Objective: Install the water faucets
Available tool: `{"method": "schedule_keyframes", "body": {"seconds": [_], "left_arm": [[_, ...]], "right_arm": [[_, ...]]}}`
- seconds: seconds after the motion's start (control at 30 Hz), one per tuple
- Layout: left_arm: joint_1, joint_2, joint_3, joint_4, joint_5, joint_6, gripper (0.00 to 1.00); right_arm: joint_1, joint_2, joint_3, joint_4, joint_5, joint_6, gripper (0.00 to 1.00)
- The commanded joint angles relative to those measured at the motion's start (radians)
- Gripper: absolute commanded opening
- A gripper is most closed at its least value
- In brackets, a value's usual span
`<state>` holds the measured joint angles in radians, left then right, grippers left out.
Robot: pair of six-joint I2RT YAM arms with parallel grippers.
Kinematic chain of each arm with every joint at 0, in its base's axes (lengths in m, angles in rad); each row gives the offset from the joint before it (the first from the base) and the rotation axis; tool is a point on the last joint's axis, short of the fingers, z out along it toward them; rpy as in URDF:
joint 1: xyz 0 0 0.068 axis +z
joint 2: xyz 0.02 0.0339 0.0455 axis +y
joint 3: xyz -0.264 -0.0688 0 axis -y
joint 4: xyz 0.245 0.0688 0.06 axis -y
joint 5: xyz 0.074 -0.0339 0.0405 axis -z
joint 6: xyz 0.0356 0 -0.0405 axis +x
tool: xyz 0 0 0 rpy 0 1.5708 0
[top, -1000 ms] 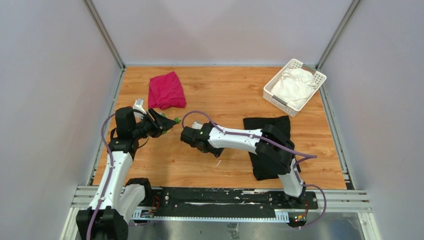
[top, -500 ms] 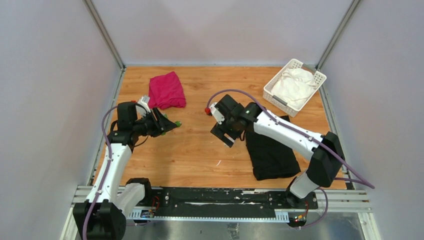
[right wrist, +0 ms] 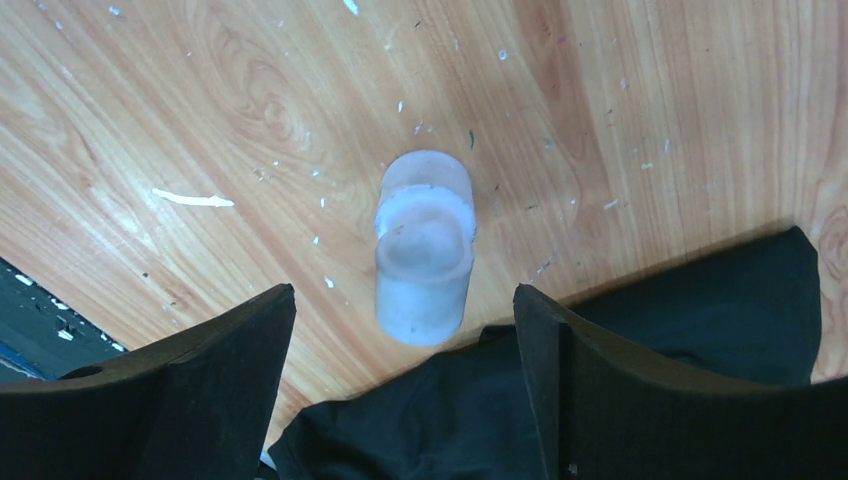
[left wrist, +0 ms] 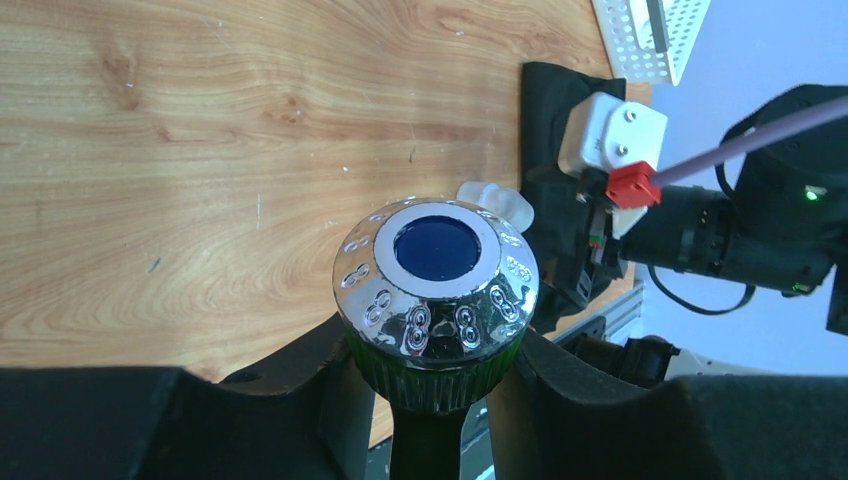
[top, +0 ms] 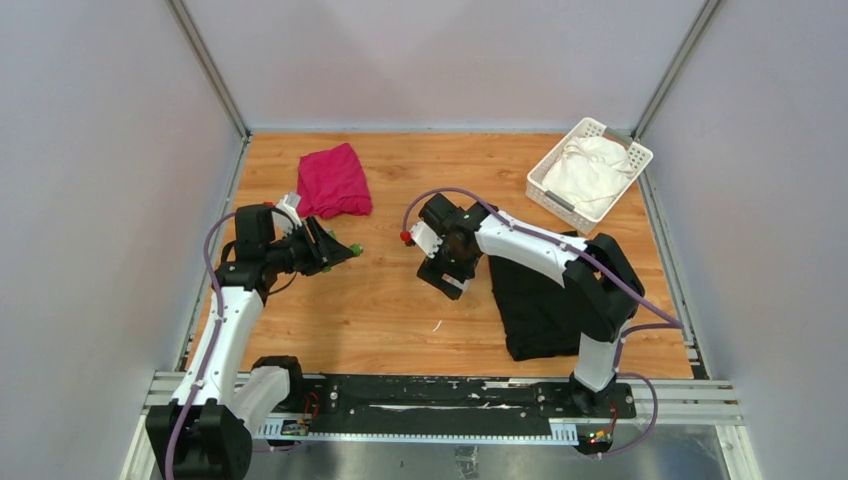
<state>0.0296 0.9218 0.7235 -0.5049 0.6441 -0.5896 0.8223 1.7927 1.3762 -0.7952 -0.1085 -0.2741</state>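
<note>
My left gripper (top: pixel 335 250) is shut on the green tap (top: pixel 353 246) and holds it above the left part of the table. In the left wrist view the tap's chrome knob with a blue centre (left wrist: pixel 435 285) fills the space between the fingers (left wrist: pixel 300 385). The white pipe fitting (right wrist: pixel 424 245) lies on the wood at the edge of the black cloth (right wrist: pixel 640 330); it also shows in the left wrist view, white pipe fitting (left wrist: pixel 496 203). My right gripper (right wrist: pixel 402 292) hangs open over the fitting without touching it. In the top view the right gripper (top: pixel 447 268) partly hides the fitting.
A black cloth (top: pixel 545 300) lies spread at the right, under the right arm. A red cloth (top: pixel 333 180) sits at the back left. A white basket (top: pixel 556 205) holding a white cloth (top: pixel 592 165) stands at the back right corner.
The right arm turned its wrist and its jaws opened wider over the white fitting. The left gripper kept its hold on the tap, almost still.
</note>
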Motion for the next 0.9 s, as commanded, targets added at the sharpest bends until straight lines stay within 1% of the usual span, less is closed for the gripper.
{"method": "schedule_keyframes", "body": {"seconds": [0.0,0.13,0.2,0.3,0.37,0.47,0.57,0.67,0.77,0.8,0.83,0.87], "left_arm": [[-0.004,-0.006,0.006,-0.001,0.020,0.012,0.00],[-0.004,-0.002,0.011,-0.002,0.019,0.015,0.00],[-0.004,-0.002,0.010,-0.003,0.017,0.016,0.00],[-0.004,-0.001,0.007,-0.002,0.014,0.018,0.00],[-0.004,0.002,0.008,-0.002,0.013,0.020,0.00],[-0.004,0.005,0.010,-0.002,0.014,0.020,0.00],[-0.005,0.007,0.011,-0.002,0.014,0.020,0.00],[-0.004,0.008,0.012,-0.001,0.014,0.022,0.00],[-0.004,0.009,0.013,0.000,0.014,0.021,0.00],[-0.005,0.009,0.013,0.000,0.015,0.021,0.00],[-0.005,0.007,0.012,0.000,0.015,0.021,0.00],[-0.005,0.007,0.011,-0.001,0.015,0.022,0.00]], "right_arm": [[-0.039,0.041,0.034,0.013,-0.055,-0.046,0.85],[-0.048,0.075,0.028,0.042,-0.081,-0.043,0.83],[-0.056,0.093,0.033,0.049,-0.080,-0.028,0.76],[-0.060,0.125,0.040,0.065,-0.050,-0.008,0.63],[-0.060,0.140,0.044,0.068,-0.037,-0.005,0.57],[-0.061,0.143,0.036,0.084,-0.029,0.001,0.50],[-0.060,0.135,0.028,0.096,-0.022,0.008,0.47],[-0.060,0.134,0.022,0.103,-0.019,0.017,0.39],[-0.060,0.135,0.015,0.110,-0.012,0.030,0.34],[-0.060,0.136,0.011,0.113,-0.010,0.035,0.34],[-0.059,0.135,0.008,0.114,-0.009,0.039,0.35],[-0.060,0.131,0.004,0.117,-0.004,0.047,0.42]]}}
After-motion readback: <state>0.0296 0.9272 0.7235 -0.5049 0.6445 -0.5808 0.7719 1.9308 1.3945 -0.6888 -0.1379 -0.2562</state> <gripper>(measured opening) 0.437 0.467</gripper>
